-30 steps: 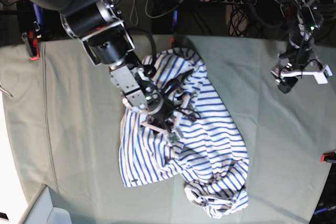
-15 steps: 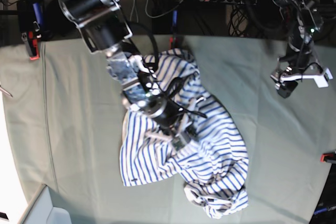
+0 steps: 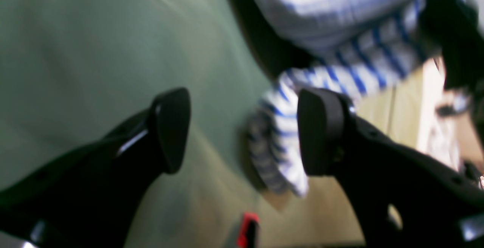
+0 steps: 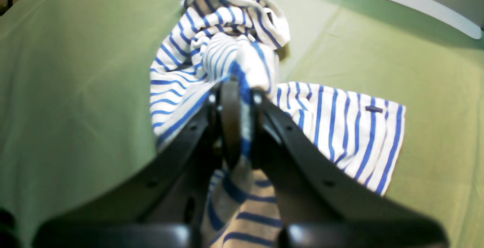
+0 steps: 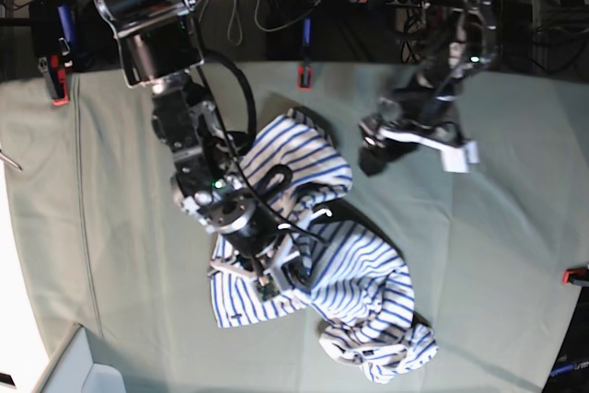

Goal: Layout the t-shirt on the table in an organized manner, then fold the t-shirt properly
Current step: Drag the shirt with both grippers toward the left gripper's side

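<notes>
- Across the table (image 5: 120,227), a wide pale grey-green cloth runs almost edge to edge; small red clamps (image 5: 305,75) pin it at the rim, likely so it cannot slide when fabric is dragged over it.
- Near the middle of that cloth the shirt (image 5: 368,273) lies bunched, not yet spread. One flat panel sits toward the base view's lower left, a crumpled knot toward the lower right, and a raised fold toward the top.
- Over the heap reaches the right arm (image 5: 184,126), coming in from the base view's upper left, so it can lift and pull the cloth out of its bunch.
- The left arm (image 5: 451,52) hangs above bare table, apart from the shirt in the base view and angled toward it, probably to take a second hold.
- The right gripper (image 4: 238,100) is pressed together on a gathered ridge of striped cloth. The wrist view shows fabric squeezed between the pads and trailing under the wrist.
- The left gripper (image 3: 242,127) is spread wide with nothing between its pads. Its blurred wrist view shows a hanging bit of shirt beyond the gap.
- A small dark tag (image 4: 373,109) shows on the flat panel in the right wrist view.
</notes>
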You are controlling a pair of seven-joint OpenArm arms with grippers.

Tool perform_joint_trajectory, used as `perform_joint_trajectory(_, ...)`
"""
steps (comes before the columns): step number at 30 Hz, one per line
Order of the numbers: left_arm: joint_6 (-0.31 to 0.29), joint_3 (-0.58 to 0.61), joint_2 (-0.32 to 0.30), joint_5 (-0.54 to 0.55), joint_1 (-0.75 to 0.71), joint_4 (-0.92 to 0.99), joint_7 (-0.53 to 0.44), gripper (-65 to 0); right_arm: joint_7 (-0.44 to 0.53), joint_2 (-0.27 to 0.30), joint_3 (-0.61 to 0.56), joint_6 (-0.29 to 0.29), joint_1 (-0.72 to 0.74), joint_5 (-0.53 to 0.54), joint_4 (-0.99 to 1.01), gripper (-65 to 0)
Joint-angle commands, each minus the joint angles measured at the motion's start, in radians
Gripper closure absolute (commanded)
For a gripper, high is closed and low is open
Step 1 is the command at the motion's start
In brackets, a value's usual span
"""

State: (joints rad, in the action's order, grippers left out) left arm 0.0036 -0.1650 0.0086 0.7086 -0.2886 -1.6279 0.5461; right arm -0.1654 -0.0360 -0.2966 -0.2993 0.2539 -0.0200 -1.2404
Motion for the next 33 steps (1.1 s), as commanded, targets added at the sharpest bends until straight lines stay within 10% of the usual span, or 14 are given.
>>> perform_joint_trajectory(1, -0.007, 0.012, -0.002, 0.006, 0.022, 0.007, -0.014, -43.3, 0.033, -0.008, 0.001, -0.001, 0.012, 0.012, -0.025, 0.0)
perform_joint_trajectory(15, -0.007, 0.206, 0.0, 0.015, 0.216, 0.317, -0.014, -42.8, 0.027, -0.006, -0.002, -0.001, -0.048, 0.009, -0.091, 0.0)
perform_joint_trajectory(20, -0.009, 0.195, -0.003, 0.016, 0.285, 0.417, -0.019, -19.5, 0.027, -0.006, -0.002, -0.004, -0.063, 0.009, -0.135, 0.0)
perform_joint_trajectory(23, -0.007, 0.109, -0.009, 0.016, 0.292, 0.403, -0.017, 0.0, 0.025, -0.006, -0.002, -0.004, -0.075, 0.007, -0.169, 0.0)
perform_joint_trajectory(33, -0.004, -0.368, -0.081, 0.012, 0.251, 0.073, -0.014, 0.0, 0.025, -0.008, 0.084, -0.004, -0.098, 0.007, -0.255, 0.0)
